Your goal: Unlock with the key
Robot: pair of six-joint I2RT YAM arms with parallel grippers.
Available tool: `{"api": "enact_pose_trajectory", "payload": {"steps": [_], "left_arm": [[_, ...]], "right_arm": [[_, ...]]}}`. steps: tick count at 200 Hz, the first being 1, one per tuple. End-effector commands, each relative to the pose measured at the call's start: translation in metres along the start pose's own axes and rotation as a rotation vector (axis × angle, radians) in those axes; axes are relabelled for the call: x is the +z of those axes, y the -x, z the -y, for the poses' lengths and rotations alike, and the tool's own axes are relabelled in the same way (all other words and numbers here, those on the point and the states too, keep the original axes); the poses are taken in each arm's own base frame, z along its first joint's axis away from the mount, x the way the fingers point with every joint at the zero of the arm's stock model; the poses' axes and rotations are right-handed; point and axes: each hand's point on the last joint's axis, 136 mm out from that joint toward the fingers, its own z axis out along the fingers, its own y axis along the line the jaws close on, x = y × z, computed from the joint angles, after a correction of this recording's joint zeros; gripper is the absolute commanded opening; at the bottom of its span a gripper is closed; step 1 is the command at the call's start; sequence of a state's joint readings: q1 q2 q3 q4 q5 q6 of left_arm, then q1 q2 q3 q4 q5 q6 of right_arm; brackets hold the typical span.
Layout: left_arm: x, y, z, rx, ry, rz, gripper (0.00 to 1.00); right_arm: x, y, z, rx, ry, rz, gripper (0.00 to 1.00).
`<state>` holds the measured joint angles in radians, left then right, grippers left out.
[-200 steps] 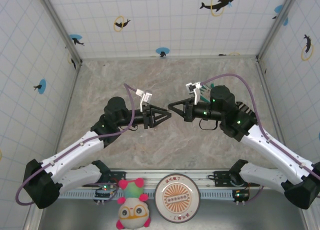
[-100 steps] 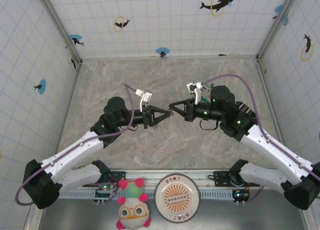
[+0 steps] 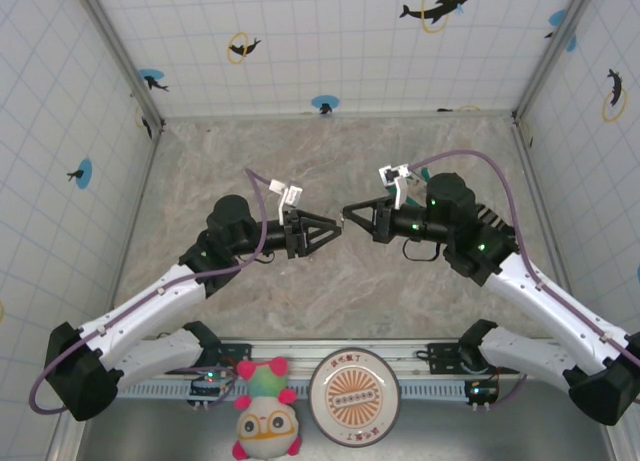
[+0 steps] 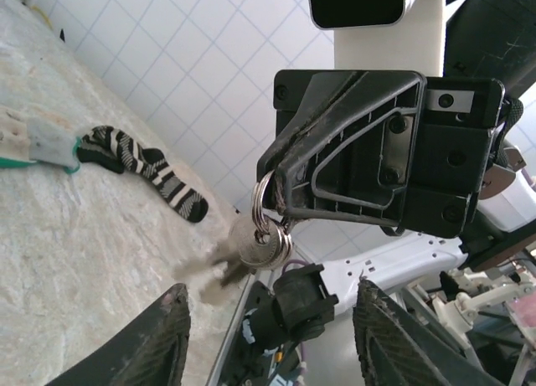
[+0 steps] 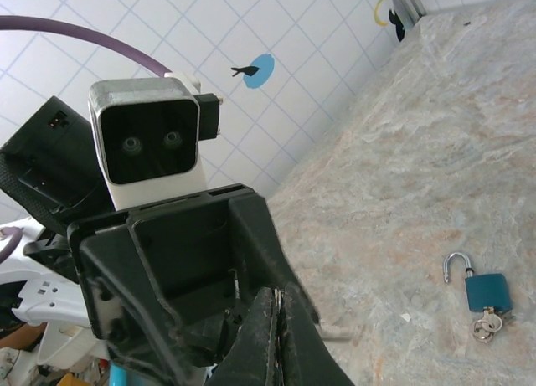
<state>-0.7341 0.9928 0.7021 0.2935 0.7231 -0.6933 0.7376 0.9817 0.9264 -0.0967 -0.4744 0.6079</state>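
- Marbled grey-beige tabletop (image 3: 420, 161), smooth, boxed in by white grid-tiled walls.
- Right gripper (image 4: 278, 200): its ribbed black fingers are pressed together, pinching a thin wire key ring (image 4: 262, 203).
- The flat silver key (image 4: 258, 242) hangs from that ring just under the tips, off the table.
- Left gripper (image 4: 272, 298): its dark, rough fingers are spread and hold nothing, tip to tip with the right gripper.
- A blue padlock (image 5: 487, 290) with a curved silver shackle lies on the table below the right gripper.

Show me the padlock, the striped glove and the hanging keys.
padlock (image 5: 487, 291), right wrist view, on its blue body.
striped glove (image 4: 155, 173), left wrist view, on its middle.
hanging keys (image 4: 258, 242), left wrist view, on the silver head of one.
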Motion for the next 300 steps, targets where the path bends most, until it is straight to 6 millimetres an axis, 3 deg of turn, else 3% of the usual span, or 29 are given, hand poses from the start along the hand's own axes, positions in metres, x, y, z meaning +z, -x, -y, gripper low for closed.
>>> {"api": "enact_pose_trajectory", "payload": {"steps": [1,53,89,162,243,265,300], "left_arm": [[-0.002,0.012,0.014,0.053,-0.024,0.030,0.58],[0.005,0.015,0.018,0.053,-0.059,0.018,0.65],[0.010,0.015,0.021,0.053,-0.080,0.013,0.62],[0.005,0.012,0.020,0.049,-0.060,0.014,0.31],[0.005,0.004,0.013,0.028,-0.043,-0.003,0.15],[0.006,0.002,0.011,0.024,-0.037,-0.007,0.17],[0.008,0.006,0.009,0.022,-0.027,0.002,0.44]], "right_arm": [[-0.001,0.001,-0.008,-0.003,0.047,0.015,0.00],[0.003,-0.001,-0.012,0.007,0.076,0.013,0.00],[0.007,-0.003,-0.012,0.012,0.085,0.005,0.00],[0.004,-0.003,-0.004,0.012,0.047,0.017,0.00],[-0.003,0.002,-0.006,0.005,0.041,0.035,0.00],[-0.005,0.005,-0.007,0.002,0.042,0.045,0.00],[-0.004,0.006,-0.010,0.006,0.057,0.042,0.00]]}}
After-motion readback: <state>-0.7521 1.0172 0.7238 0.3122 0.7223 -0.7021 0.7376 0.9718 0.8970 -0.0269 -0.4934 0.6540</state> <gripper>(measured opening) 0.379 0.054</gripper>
